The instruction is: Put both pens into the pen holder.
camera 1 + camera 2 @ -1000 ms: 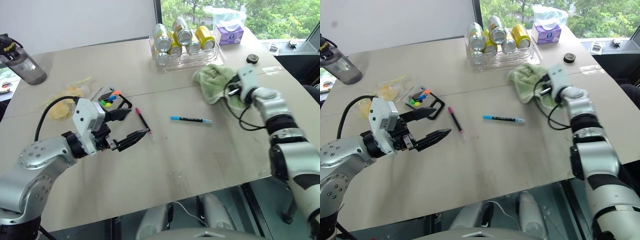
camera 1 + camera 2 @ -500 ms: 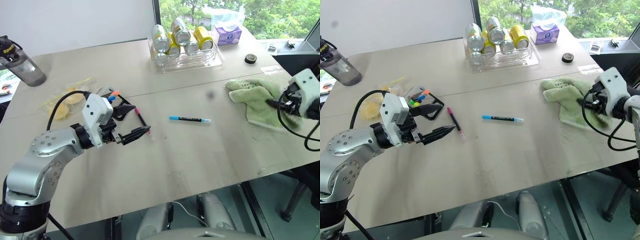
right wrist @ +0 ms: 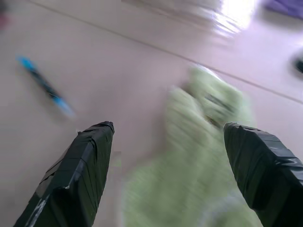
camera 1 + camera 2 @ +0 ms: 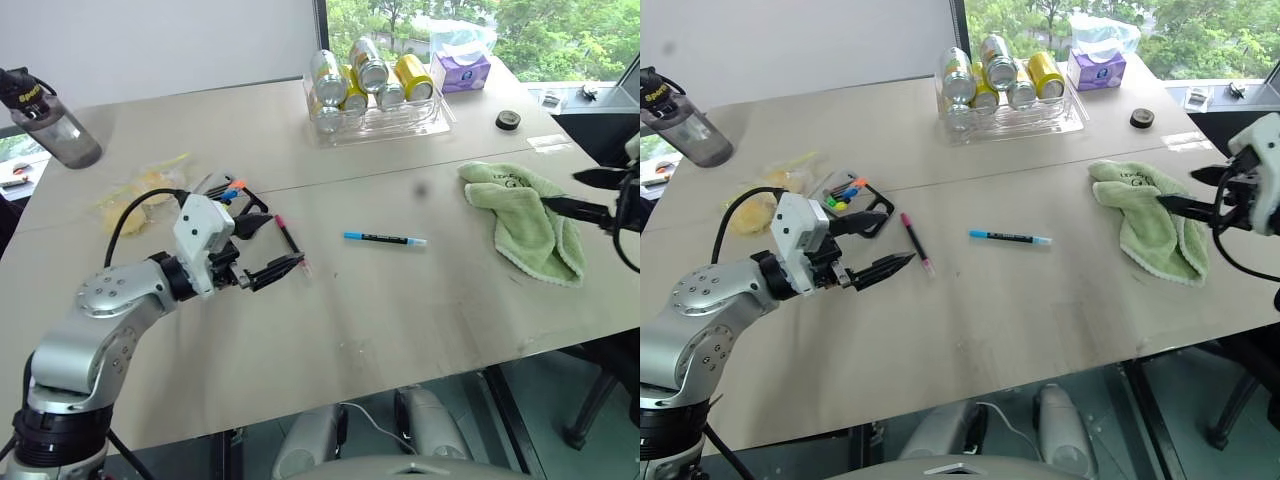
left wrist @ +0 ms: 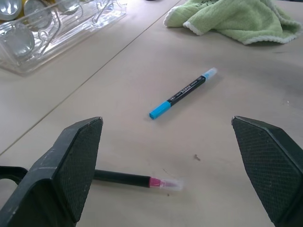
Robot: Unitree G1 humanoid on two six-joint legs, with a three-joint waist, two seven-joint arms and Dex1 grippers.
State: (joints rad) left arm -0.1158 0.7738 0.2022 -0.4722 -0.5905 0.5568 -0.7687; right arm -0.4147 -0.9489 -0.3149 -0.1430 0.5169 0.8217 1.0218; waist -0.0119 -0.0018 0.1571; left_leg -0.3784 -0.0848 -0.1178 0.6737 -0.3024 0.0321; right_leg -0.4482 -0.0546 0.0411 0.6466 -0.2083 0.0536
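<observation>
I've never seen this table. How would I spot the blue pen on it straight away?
Start at the clear tray of drink cans at the far side of the table. Come straight toward the near edge to the bare middle, left of the green cloth. The blue pen lies there alone, with a bright blue end and a pale cap, whereas the pink pen lies by the left gripper.
</observation>
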